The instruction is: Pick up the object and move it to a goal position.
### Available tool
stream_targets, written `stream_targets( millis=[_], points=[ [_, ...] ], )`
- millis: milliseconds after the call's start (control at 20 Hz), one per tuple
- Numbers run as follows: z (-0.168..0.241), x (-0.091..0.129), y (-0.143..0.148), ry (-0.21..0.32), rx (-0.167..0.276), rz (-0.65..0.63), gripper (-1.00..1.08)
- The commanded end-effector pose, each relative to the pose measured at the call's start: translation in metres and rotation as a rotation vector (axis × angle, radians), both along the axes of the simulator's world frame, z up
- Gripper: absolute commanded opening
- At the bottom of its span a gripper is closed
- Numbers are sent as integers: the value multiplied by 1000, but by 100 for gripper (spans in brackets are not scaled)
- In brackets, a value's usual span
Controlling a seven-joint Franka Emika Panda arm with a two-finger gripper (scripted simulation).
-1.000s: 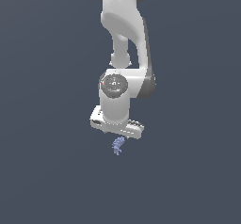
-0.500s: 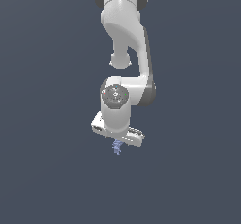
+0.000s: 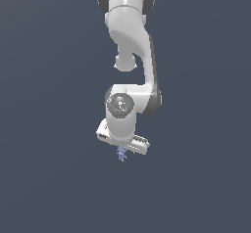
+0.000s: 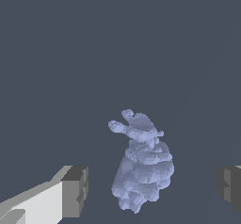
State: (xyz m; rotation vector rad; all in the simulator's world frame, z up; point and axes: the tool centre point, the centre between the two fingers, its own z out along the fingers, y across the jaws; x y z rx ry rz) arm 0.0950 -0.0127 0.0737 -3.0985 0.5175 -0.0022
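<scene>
The object (image 3: 121, 154) is a tiny bumpy periwinkle-blue lump on the dark grey ground, just under the white hand in the exterior view. In the wrist view the object (image 4: 141, 164) lies between my two fingers, with a wide gap on each side. My gripper (image 4: 153, 188) is open around it; one finger pad (image 4: 76, 191) and the other (image 4: 229, 186) stand apart from the lump and do not touch it. In the exterior view the gripper's fingers are hidden behind the hand (image 3: 123, 140).
The white arm (image 3: 131, 41) reaches down from the top of the exterior view. The ground is a plain dark grey surface with nothing else on it.
The hand has come down slightly in the exterior view, so that it now covers only the top of the lump. The lump has not moved.
</scene>
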Motion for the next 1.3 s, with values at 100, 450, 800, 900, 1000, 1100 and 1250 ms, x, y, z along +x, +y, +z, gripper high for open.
stream_targets(
  millis=[100,450,800,900,1000,1100,1250],
  points=[
    [-25,-1,0,2,0,-1,100],
    [-32,0,0,1,0,-2,100],
    [-32,0,0,1,0,-2,-100],
    [-32,0,0,1,0,-2,-100],
    [-32,0,0,1,0,-2,-100],
    [-31,0,0,1,0,-2,-100],
    [-26,-1,-3,1,0,-2,-100]
  ],
)
